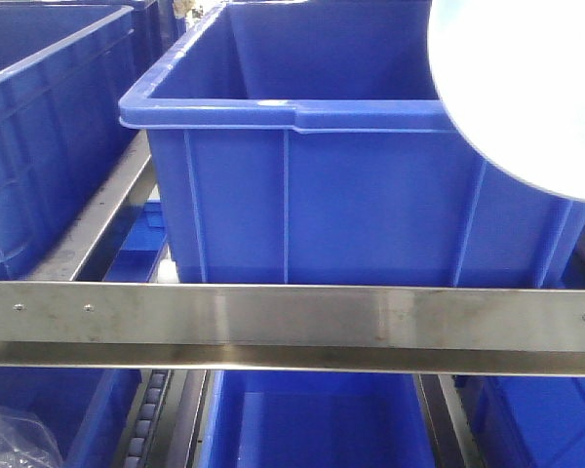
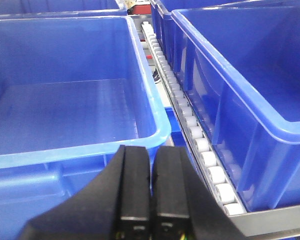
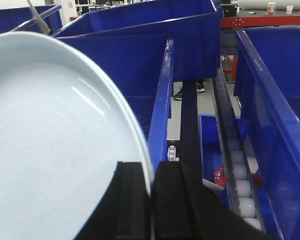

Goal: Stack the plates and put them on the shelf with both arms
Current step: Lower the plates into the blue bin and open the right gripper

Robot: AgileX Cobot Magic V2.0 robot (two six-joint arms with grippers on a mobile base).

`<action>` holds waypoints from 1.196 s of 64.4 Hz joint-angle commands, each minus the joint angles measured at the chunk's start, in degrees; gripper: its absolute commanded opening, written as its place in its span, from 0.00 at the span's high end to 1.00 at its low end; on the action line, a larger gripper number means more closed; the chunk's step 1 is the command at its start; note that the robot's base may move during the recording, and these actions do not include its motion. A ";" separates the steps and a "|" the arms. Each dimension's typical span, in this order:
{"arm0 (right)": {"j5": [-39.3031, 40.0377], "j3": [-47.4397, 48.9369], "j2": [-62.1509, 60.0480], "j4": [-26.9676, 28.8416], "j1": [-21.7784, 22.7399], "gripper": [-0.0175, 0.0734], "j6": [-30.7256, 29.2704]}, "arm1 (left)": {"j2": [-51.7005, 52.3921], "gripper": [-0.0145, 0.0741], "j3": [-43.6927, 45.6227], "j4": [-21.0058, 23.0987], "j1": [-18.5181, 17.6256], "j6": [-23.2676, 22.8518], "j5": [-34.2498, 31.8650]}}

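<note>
1. Fingers first: my right gripper (image 3: 151,200), at the bottom centre of the right wrist view, pinches the rim of a plate (image 3: 50,150), its two black fingers (image 3: 132,200) closed on the edge with only the thin rim between them.
2. Pressed together with nothing between them, my left gripper (image 2: 151,192) sits at the bottom centre of the left wrist view; just a dark seam shows between its fingers (image 2: 135,190).
3. Largest in the front view is the blue crate (image 1: 312,195) filling the middle, standing on the shelf (image 1: 292,322), whose brushed steel front rail runs across the lower half of the frame.
4. More blue crates stand at the upper left (image 1: 39,146) and on the tier below (image 1: 312,419).
5. My plate shows in the front view at the upper right corner (image 1: 526,88), pale and glossy, overlapping the crate's right rim; I see only one plate clearly, and cannot tell whether a second lies under it.
6. In the left wrist view a crate (image 2: 65,100) fills the left side, another (image 2: 250,75) the right, with a roller track (image 2: 190,125) of white wheels running between them.
7. In the right wrist view a similar roller track (image 3: 235,165) runs down the right of centre.
8. A crumpled clear plastic bag (image 1: 19,439) lies at the lower left corner of the front view.
</note>
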State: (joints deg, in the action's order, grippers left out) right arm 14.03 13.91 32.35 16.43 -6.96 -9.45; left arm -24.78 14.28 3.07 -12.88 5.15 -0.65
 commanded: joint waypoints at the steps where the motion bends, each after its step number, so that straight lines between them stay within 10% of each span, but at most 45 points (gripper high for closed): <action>1: 5.48 1.82 -0.17 -0.50 0.29 0.75 -0.13 | -0.21 0.74 1.69 0.08 0.09 -0.52 -4.92; 49: 5.20 2.95 0.49 -0.62 0.04 0.75 -0.13 | -0.21 0.74 1.69 0.08 0.09 -0.52 -4.92; 77: 7.49 31.28 29.85 -8.16 -5.89 0.75 -0.13 | -0.21 0.74 1.69 0.08 0.09 -0.52 -4.92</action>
State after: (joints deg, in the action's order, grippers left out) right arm 14.12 38.70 56.93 8.85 -12.75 -9.45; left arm -24.78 14.28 3.07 -12.88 5.15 -0.65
